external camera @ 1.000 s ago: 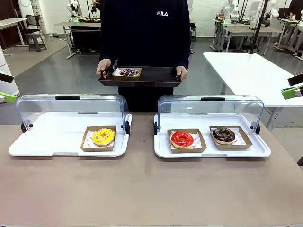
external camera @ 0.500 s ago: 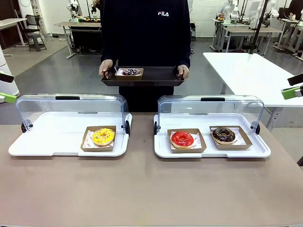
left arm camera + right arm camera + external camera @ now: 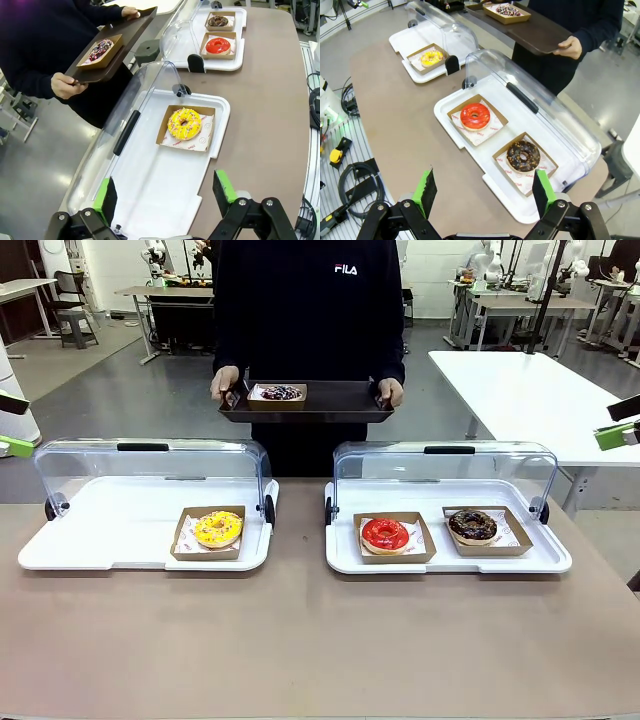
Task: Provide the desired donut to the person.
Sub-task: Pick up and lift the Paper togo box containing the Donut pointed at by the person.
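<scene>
Left wrist view looks down past the left claw (image 3: pixel 164 197), whose green pads (image 3: pixel 105 199) stand wide apart with nothing between them, hanging above the near end of the left white case (image 3: pixel 150 165). Right wrist view gives the same for the right claw (image 3: pixel 484 192): released, empty, poised above the corner of the right white case (image 3: pixel 445 112). Both seem parked high and off to the sides so the person can see and choose without an arm in the way. The clear lids (image 3: pixel 145 95) of both cases are rolled back toward the far side, which leaves the contents open to a reach from the robot's side. In the left case sits one yellow donut (image 3: pixel 184 123) with sprinkles, in a shallow cardboard boat (image 3: pixel 197 142) near the case's inner end. The right case holds two boats side by side: a red donut (image 3: pixel 474 116) toward the middle of the worktop (image 3: pixel 300 640) and a chocolate donut (image 3: pixel 523 155) toward the outer end. Beyond the cases the person (image 3: pixel 308 310) stands holding a dark serving tray (image 3: pixel 340 400) level with both hands (image 3: pixel 224 383), offered as a landing place; a dark sprinkled donut (image 3: pixel 279 393) in its own boat lies at one end of it. Nothing yet points out which of the three is wanted, so no pick has begun.
</scene>
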You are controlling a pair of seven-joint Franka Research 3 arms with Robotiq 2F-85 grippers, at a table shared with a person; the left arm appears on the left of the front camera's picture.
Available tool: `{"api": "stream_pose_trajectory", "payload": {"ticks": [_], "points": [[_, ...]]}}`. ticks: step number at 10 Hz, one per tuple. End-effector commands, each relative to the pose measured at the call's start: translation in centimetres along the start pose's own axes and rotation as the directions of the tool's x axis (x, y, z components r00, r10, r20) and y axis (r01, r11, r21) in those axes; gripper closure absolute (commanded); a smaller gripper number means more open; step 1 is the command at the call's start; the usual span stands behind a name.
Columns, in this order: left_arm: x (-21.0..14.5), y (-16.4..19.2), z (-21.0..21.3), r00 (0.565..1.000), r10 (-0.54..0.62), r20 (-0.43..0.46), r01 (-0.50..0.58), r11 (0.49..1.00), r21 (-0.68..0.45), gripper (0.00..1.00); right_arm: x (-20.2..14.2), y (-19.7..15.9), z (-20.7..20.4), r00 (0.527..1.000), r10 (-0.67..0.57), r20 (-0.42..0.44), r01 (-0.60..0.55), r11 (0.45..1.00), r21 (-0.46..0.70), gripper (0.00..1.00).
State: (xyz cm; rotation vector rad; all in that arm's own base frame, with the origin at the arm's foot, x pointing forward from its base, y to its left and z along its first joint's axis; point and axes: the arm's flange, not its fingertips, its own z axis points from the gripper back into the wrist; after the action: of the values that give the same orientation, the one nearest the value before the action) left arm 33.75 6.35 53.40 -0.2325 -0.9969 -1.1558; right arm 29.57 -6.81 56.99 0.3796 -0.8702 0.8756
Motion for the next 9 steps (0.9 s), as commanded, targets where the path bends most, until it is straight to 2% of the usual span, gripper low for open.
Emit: {"api": "stream_pose_trajectory", "payload": {"ticks": [1, 9], "points": [[0.03, 0.05, -0.11, 1.000, 0.011, 0.006, -0.011, 1.000, -0.001, 0.00, -0.10, -0.03, -0.31, 1.000, 0.003, 0.019, -0.004, 1.000, 0.012, 0.00], [0.03, 0.05, -0.11, 1.000, 0.011, 0.006, -0.011, 1.000, -0.001, 0.00, -0.10, -0.03, -0.31, 1.000, 0.003, 0.019, -0.004, 1.000, 0.012, 0.00]]}}
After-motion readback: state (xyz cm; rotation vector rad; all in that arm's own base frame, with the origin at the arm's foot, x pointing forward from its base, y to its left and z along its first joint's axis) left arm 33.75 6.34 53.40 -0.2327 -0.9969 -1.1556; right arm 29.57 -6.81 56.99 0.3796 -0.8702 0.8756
